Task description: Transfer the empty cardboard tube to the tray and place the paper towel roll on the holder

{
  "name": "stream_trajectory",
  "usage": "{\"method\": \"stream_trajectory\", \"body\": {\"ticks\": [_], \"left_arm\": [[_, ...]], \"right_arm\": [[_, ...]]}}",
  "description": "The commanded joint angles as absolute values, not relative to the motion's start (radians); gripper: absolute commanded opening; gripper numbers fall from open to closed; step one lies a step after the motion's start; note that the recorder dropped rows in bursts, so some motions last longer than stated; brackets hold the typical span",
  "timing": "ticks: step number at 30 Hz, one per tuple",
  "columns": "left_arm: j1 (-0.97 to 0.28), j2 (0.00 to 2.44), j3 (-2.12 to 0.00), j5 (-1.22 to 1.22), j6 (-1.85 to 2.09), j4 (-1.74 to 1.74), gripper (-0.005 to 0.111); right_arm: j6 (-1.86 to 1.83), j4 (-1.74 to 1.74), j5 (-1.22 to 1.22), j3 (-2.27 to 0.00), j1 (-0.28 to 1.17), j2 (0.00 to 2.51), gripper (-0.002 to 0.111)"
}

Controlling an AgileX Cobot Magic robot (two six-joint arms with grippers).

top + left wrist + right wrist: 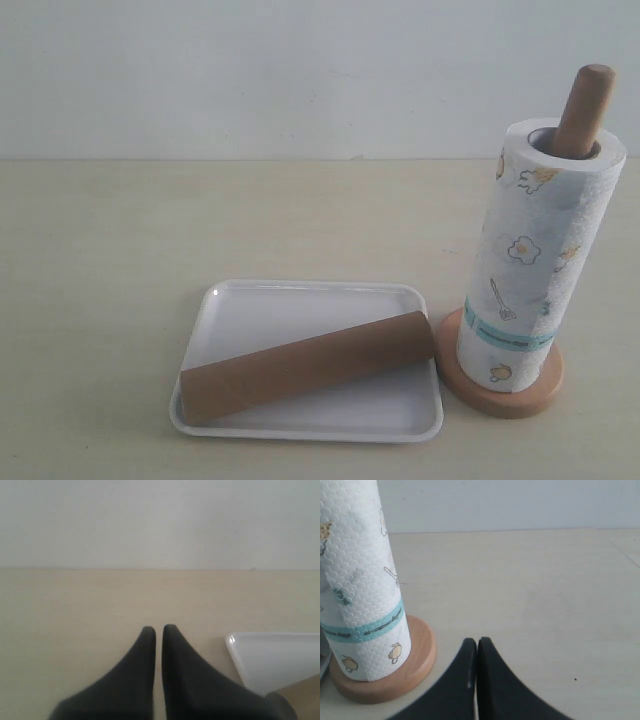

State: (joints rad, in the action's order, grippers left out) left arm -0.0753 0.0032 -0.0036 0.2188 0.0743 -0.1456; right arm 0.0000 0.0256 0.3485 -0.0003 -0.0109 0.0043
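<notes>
shallow white rectangular plastic tray (300, 310): corner near left gripper (159, 630) tips. white paper towel roll (535, 270) with yellow figures, teal band: upright on light wooden holder (585, 105), pole through core, near right gripper (476, 642). long brown cardboard tube (310, 365): lying diagonally in tray. both grippers closed, holding nothing.

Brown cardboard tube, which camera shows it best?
The exterior view: the brown cardboard tube lies whole across the white plastic tray. The left wrist view catches only one end; the right wrist view shows none.

The paper towel roll (530, 270) hides most of the holder (510, 402); the left wrist view crops the tray (272, 657).
</notes>
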Motion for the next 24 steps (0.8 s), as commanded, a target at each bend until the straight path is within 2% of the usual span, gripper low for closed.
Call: {"method": "stream_trajectory", "body": {"ticks": [1, 24], "left_arm": [[-0.053, 0.000, 0.000, 0.292, 0.040, -0.134, 0.004], [-0.051, 0.000, 0.000, 0.292, 0.043, -0.142, 0.004]], "right_arm": [[0.000, 0.021, 0.347, 0.000, -0.009, 0.000, 0.000], [0.000, 0.021, 0.347, 0.000, -0.009, 0.000, 0.000]]}}
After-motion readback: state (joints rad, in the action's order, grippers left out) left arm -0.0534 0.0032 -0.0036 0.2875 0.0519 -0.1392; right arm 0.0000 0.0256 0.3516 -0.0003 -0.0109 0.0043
